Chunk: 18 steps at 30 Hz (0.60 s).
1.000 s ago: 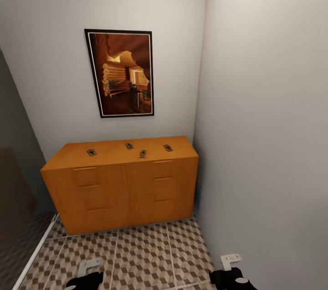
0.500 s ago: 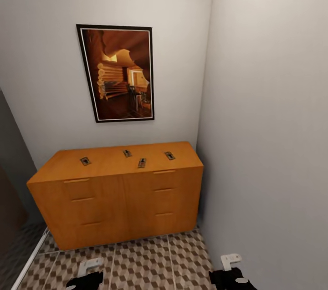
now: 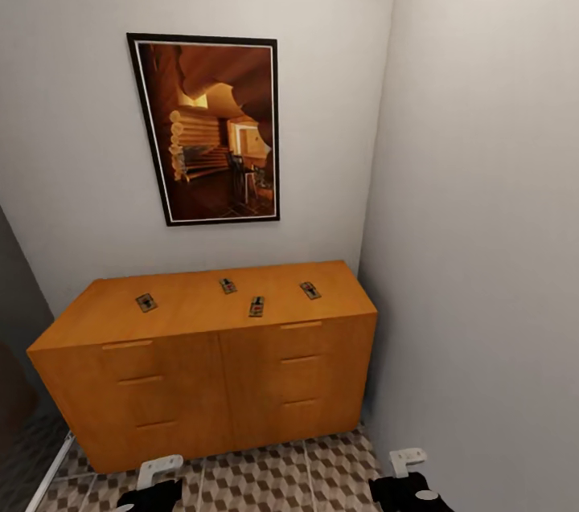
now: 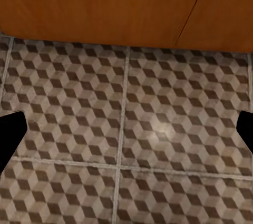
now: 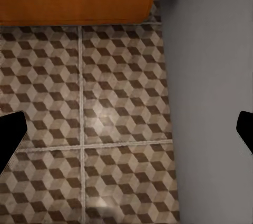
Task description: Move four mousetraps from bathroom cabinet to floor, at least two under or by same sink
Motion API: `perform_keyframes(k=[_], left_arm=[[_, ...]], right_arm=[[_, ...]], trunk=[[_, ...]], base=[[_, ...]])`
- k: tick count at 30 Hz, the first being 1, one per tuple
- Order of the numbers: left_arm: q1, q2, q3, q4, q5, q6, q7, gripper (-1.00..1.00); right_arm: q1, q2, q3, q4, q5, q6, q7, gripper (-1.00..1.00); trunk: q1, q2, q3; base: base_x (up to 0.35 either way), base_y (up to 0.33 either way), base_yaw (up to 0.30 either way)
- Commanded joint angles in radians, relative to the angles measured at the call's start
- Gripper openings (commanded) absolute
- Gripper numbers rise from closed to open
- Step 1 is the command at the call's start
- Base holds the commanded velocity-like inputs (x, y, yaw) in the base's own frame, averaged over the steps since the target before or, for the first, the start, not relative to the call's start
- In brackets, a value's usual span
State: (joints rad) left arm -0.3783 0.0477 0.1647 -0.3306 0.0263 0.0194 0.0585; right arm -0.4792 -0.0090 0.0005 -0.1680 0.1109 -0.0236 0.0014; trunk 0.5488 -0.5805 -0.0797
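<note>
The orange-brown cabinet (image 3: 209,367) stands against the back wall in the corner. Several mousetraps lie flat on its top: one at the left (image 3: 145,302), one at the back middle (image 3: 227,285), one near the front edge (image 3: 256,306) and one at the right (image 3: 310,290). My left gripper (image 3: 153,488) and right gripper (image 3: 410,484) hang low at the head view's bottom edge, over the cube-patterned bathroom floor (image 3: 265,472) and well short of the cabinet. Both are open, with dark fingertips (image 4: 10,134) (image 5: 10,134) spread wide and nothing between them. The bathroom sink is out of view.
A grey side wall (image 3: 482,255) runs close along my right and meets the cabinet's right end. A framed picture (image 3: 207,129) hangs above the cabinet. At the left, a dark opening (image 3: 16,383) and a white floor strip (image 3: 50,476) border the tiles.
The whole head view has shifted: the cabinet and picture now look larger and nearer, so the camera has moved closer. The mousetraps lie as before and both grippers hold the same pose.
</note>
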Motion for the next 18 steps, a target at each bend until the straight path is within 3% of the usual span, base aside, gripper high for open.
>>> perform_keyframes(k=[1, 18], left_arm=[[-0.001, 0.000, 0.001, -0.001, 0.003, 0.002, 0.001, 1.00], [-0.001, -0.007, 0.001, -0.001, 0.002, 0.001, 0.001, 1.00]], right_arm=[[-0.001, 0.000, -0.001, 0.001, 0.009, -0.002, 0.000, 1.00], [-0.001, 0.000, 0.001, 0.001, 0.010, -0.003, 0.000, 1.00]], trunk=[[0.001, -0.002, -0.002], [0.001, -0.002, -0.002]], base=[[0.227, 0.094, 0.000], [0.044, 0.018, 0.000]])
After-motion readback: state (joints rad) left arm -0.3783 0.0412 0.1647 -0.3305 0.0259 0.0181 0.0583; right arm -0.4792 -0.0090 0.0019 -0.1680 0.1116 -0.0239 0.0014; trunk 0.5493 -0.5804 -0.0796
